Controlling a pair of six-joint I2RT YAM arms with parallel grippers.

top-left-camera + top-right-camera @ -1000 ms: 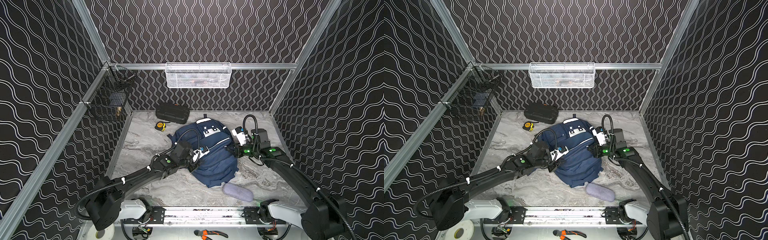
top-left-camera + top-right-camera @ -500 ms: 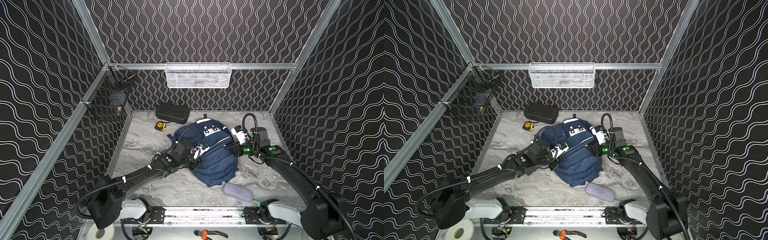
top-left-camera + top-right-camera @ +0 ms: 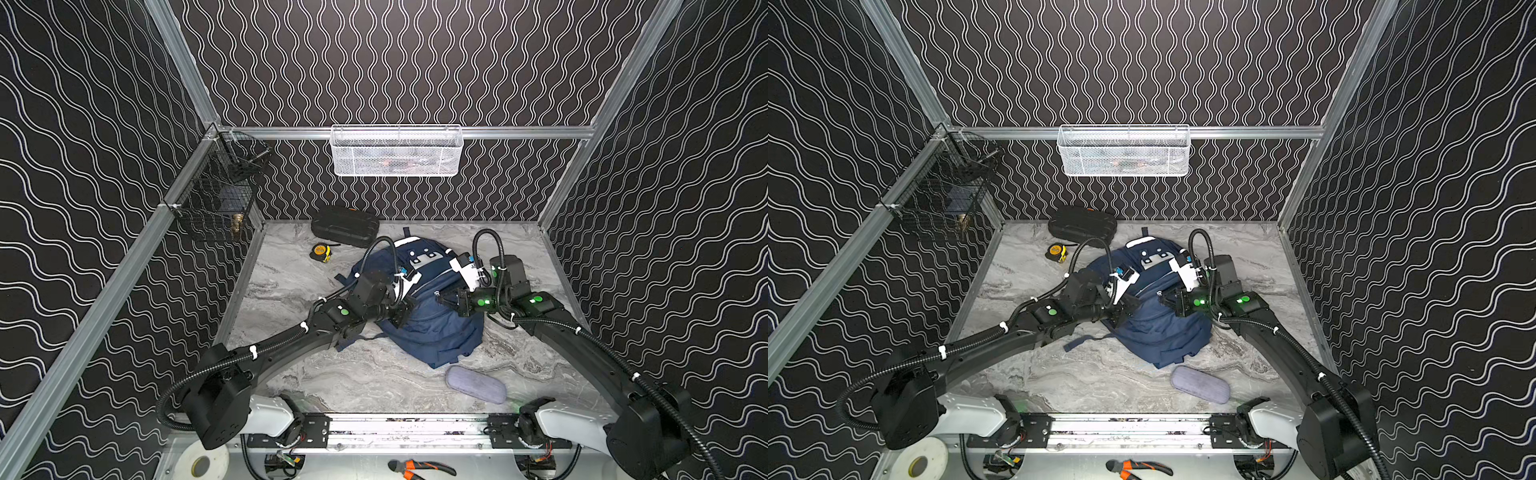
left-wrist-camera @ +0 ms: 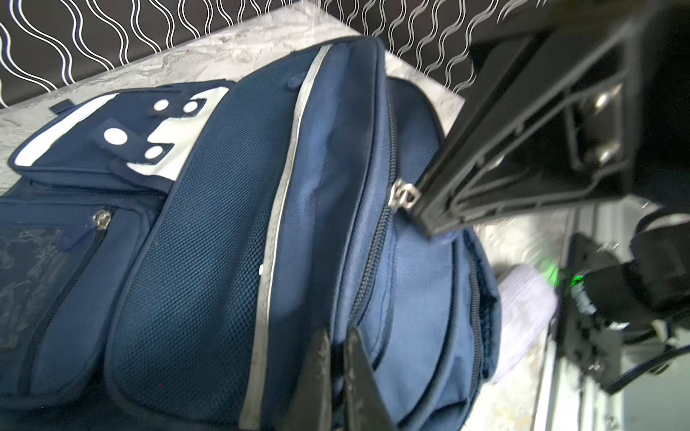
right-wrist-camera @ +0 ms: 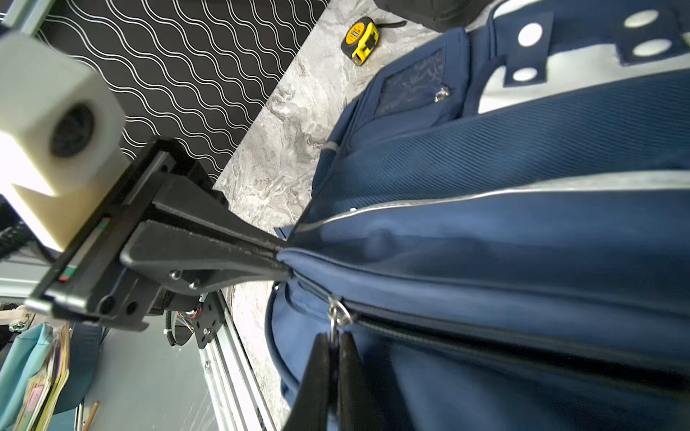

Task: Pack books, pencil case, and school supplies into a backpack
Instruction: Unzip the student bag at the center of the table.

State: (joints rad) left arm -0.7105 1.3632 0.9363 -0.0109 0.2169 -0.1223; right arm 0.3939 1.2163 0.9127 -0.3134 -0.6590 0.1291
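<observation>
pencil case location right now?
In both top views the pencil case lies on the marble table near the front rail, just off the backpack's near corner, on the robot's right side.

My left arm (image 3: 282, 347) and my right arm (image 3: 582, 345) are long, thin and black. My left claw (image 5: 285, 257) and my right claw (image 4: 422, 220) each have two flat black fingers (image 5: 209, 261) that get thin at the tip. Just behind the fingers are little shiny screws (image 4: 602, 100). A white boxy camera (image 5: 56, 138) sits behind the claw. Further back glow round green lights (image 3: 482, 302). A bumpy black cable (image 3: 484, 245) loops behind each claw, held on by white ties (image 3: 251, 353). Farthest from the claws, my bases (image 3: 270, 415) are white.
</observation>
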